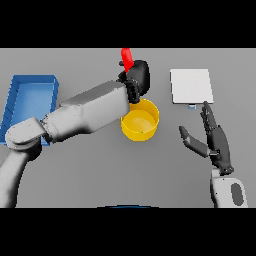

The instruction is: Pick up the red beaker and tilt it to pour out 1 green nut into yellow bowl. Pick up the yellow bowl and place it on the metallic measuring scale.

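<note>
Head view shows the left hand point(139, 76) clenched around the red beaker point(127, 59) at the yellow bowl's point(140, 120) twelve o'clock rim, pouring apparently underway, no nut visible inside, the scale point(191, 86) unloaded at two o'clock, right hand point(216, 141) relaxed.

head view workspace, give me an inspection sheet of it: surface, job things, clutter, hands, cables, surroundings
surface: grey table, flat and evenly lit
job's things: red beaker held behind the yellow bowl; whether a nut is in the bowl cannot be told; metallic measuring scale to the bowl's right, nothing on it
clutter: blue tray at the table's left edge
hands: left hand curled round the beaker above the bowl's far rim; right hand open, fingers straight, in front of the scale
cables: nothing seen
surroundings: nothing seen beyond the table
</note>
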Motion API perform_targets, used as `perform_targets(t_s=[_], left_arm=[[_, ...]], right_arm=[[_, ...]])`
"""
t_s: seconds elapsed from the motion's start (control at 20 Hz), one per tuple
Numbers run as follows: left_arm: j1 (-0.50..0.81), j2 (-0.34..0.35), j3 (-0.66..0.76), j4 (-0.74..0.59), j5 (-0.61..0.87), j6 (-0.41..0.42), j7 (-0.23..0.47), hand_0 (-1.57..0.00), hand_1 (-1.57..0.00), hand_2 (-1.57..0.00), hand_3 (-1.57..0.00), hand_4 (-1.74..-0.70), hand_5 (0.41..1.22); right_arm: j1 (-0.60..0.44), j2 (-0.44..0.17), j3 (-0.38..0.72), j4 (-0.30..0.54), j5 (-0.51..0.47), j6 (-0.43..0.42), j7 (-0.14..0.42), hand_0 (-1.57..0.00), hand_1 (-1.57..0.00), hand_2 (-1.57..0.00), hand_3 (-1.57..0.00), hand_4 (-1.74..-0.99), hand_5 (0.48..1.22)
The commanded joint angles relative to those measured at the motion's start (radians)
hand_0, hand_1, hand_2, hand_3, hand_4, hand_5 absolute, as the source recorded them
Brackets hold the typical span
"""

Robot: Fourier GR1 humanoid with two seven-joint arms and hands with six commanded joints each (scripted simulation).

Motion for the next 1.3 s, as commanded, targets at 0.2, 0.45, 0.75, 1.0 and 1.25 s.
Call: perform_targets(t_s=[0.2,0.45,0.75,1.0,1.25], left_arm=[[-0.110,0.047,0.044,0.026,0.041,0.061,0.013,-1.57,-1.39,-1.38,-1.57,-1.69,1.181],[-0.269,0.112,0.122,0.125,0.096,0.127,0.018,-1.57,-1.45,-1.44,-1.34,-1.60,1.208],[-0.341,0.253,0.405,0.392,0.375,0.160,0.104,-1.57,-1.54,-1.54,-1.44,-1.64,1.218],[-0.240,0.356,0.577,0.487,0.614,0.300,0.155,-1.57,-1.56,-1.56,-1.40,-1.71,1.220],[-0.093,0.434,0.658,0.478,0.785,0.429,0.256,-1.57,-1.57,-1.57,-1.41,-1.73,1.221]], right_arm=[[-0.015,-0.001,0.001,0.002,-0.006,0.009,-0.022,0.00,0.00,0.00,0.00,-1.219,0.601],[-0.021,-0.003,-0.009,0.011,-0.031,0.024,-0.022,0.00,0.00,0.00,0.00,-1.246,0.631],[-0.022,-0.015,0.006,0.010,-0.024,0.040,-0.032,0.00,0.00,0.00,0.00,-1.299,0.649],[-0.056,-0.024,0.019,0.028,0.008,0.033,-0.059,0.00,0.00,0.00,0.00,-1.304,0.653],[-0.044,-0.001,0.030,0.028,0.001,0.031,-0.040,0.00,0.00,0.00,0.00,-1.276,0.651]])
